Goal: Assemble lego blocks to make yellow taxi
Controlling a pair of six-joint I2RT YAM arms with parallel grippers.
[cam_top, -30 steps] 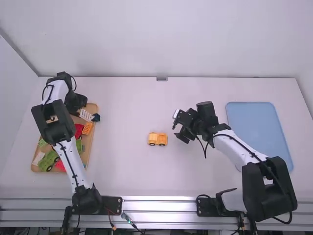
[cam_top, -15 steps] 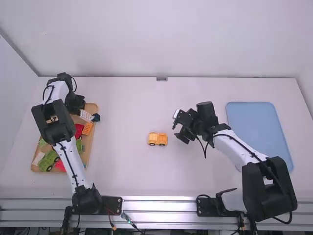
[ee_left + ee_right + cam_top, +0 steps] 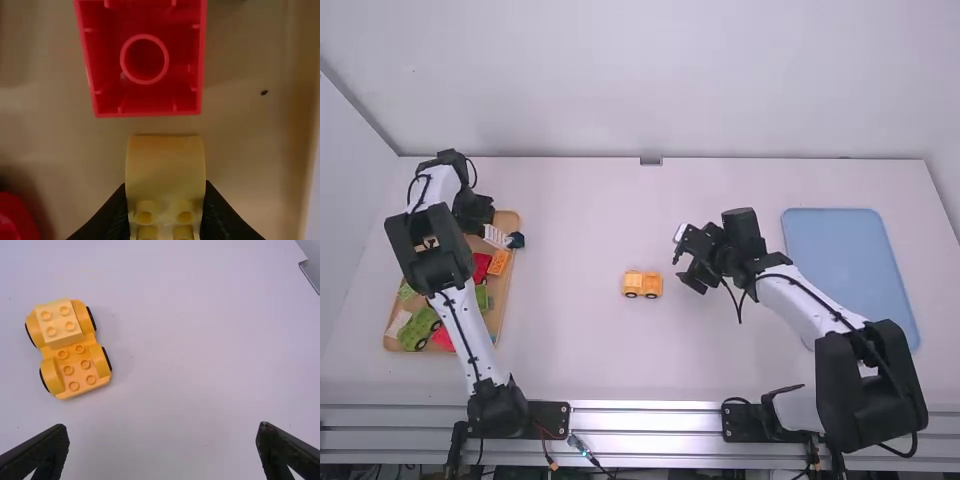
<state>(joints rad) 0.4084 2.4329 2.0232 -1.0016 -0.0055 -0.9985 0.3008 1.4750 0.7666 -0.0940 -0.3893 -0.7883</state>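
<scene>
Four black-edged wheels (image 3: 106, 359) flank an orange-yellow base (image 3: 79, 371) bearing one paler block (image 3: 59, 322).

Inside the wooden tray (image 3: 503, 292), a green wheeled piece (image 3: 416, 328), a red block (image 3: 482, 265), an orange block (image 3: 499, 262) and a white ribbed block (image 3: 496, 236) are lying. A dark piece (image 3: 516, 240) is sitting at its right edge; well apart rightward, a blue tray (image 3: 850, 260) is resting.

A plain white wall (image 3: 650, 80) rises behind the far edge of the white table (image 3: 580, 340), and another pale wall (image 3: 345, 200) stands along the table's left side. A grooved metal rail (image 3: 650, 425) runs along its near edge. Light over the table is soft and even.
</scene>
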